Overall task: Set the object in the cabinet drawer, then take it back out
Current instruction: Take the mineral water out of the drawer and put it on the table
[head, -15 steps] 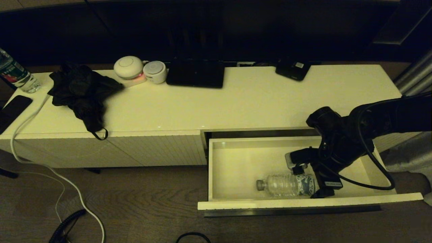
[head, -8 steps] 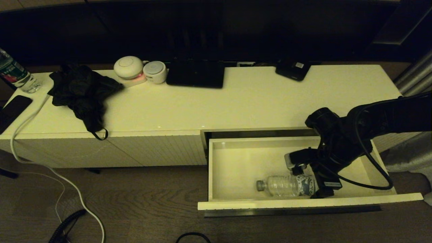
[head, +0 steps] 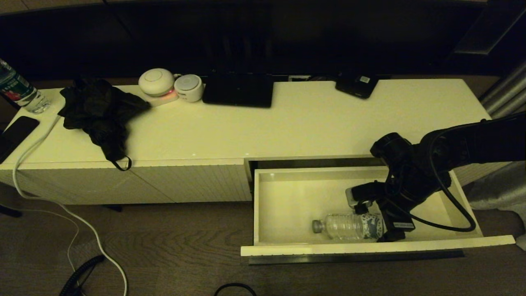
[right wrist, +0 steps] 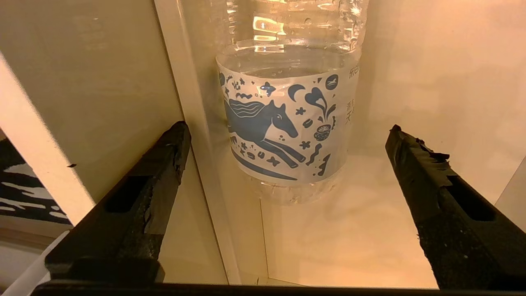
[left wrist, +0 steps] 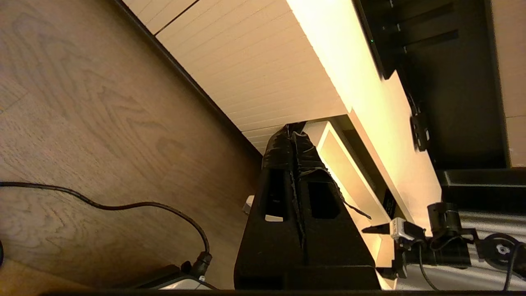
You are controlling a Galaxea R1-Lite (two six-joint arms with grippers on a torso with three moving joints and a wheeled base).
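The cabinet drawer (head: pixel 287 197) stands pulled out at the cabinet's right end, its pale inside showing. The object (head: pixel 347 226), a clear bottle with a blue-and-white label, lies on its side against the drawer's front wall, its cap pointing left. My right gripper (head: pixel 376 222) is down inside the drawer at the bottle's base end and stands open. In the right wrist view its fingers (right wrist: pixel 164 164) spread wide of the label (right wrist: pixel 287 119) without touching it. The left gripper (left wrist: pixel 291 129) is shut and empty, held up high in front of the cabinet.
On the cabinet top (head: pixel 308 123) lie a black cloth (head: pixel 100 111), two white round devices (head: pixel 156 82), a black tablet (head: pixel 238 90) and a dark box (head: pixel 356 85). Another bottle (head: pixel 18 92) and a phone (head: pixel 16 133) sit far left. A white cable (head: pixel 61 205) trails on the floor.
The right arm has shifted slightly to the left with its gripper still open. The bottle lies where it was.
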